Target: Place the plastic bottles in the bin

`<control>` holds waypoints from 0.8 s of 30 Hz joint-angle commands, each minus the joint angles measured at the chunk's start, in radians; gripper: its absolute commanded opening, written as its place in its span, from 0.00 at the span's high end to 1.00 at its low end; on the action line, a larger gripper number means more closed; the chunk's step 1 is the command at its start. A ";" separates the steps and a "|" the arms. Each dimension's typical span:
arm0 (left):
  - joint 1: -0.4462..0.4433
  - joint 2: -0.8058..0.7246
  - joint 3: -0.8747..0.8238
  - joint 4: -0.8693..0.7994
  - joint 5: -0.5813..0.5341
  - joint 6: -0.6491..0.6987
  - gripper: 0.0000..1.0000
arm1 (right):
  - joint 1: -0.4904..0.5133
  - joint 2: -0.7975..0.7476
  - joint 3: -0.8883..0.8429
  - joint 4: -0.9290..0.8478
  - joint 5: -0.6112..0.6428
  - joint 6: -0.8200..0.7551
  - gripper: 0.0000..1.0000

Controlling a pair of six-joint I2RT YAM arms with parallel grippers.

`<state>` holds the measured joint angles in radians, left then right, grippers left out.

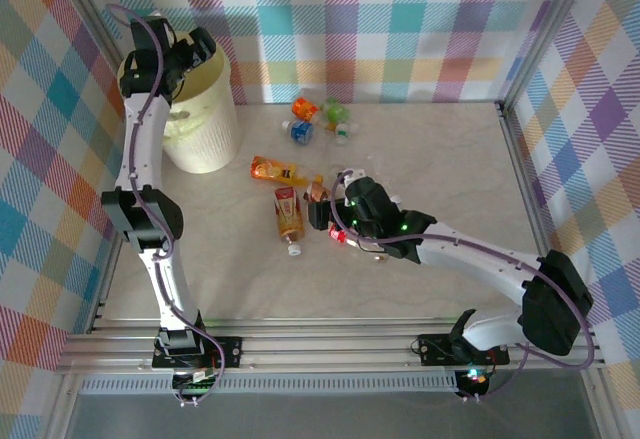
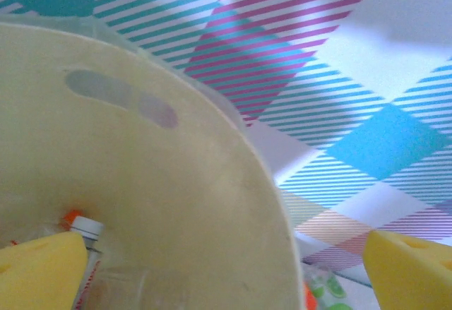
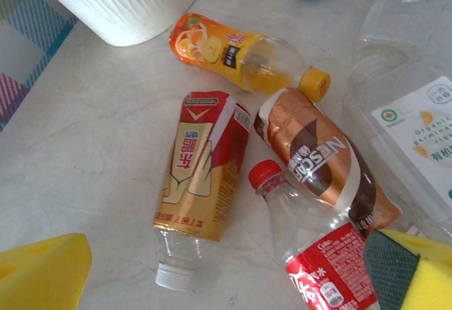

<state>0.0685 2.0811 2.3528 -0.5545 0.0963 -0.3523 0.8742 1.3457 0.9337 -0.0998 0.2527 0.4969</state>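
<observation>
From above, the bin (image 1: 203,129), a ribbed cream tub with tapered sides, stands at the upper left against the checked back wall. The left gripper (image 1: 185,54) hangs over its mouth. Several plastic bottles lie on the pale marbled table (image 1: 450,169). Three cluster at top centre: an orange-label bottle (image 1: 304,109), a green-label bottle (image 1: 335,112) and a blue-label bottle (image 1: 300,131). Four lie mid-frame: an orange juice bottle (image 1: 277,169), a red-and-gold bottle (image 1: 289,212), a brown bottle (image 1: 316,191) and a red-capped bottle (image 1: 338,235). The right gripper (image 1: 330,204) sits over these four. The far right of the table is bare.

The left wrist view looks into the bin's curved inner wall, with one handle slot (image 2: 120,98). The left gripper's yellow pads (image 2: 42,271) stand wide apart, holding nothing. A white-capped bottle (image 2: 86,229) lies inside, at the lower left.

In the right wrist view, the right gripper's pads (image 3: 42,275) sit wide apart at the bottom corners, gripping nothing. A clear bottle (image 3: 413,119) with a white label lies at the right edge.
</observation>
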 commanded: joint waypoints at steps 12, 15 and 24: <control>-0.095 -0.380 -0.338 0.013 0.247 0.004 0.00 | 0.009 0.241 0.141 -0.071 -0.211 0.029 0.00; -0.095 -0.505 -0.522 0.046 0.240 -0.028 0.00 | 0.051 0.310 0.206 -0.098 -0.148 0.008 0.00; -0.095 -0.833 -0.987 0.117 0.285 -0.109 0.00 | 0.101 0.484 0.338 -0.138 -0.060 0.084 0.00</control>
<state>-0.0303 1.3205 1.4353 -0.4706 0.3405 -0.4309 0.9649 1.7977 1.2400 -0.2119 0.1543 0.5510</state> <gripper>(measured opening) 0.998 0.996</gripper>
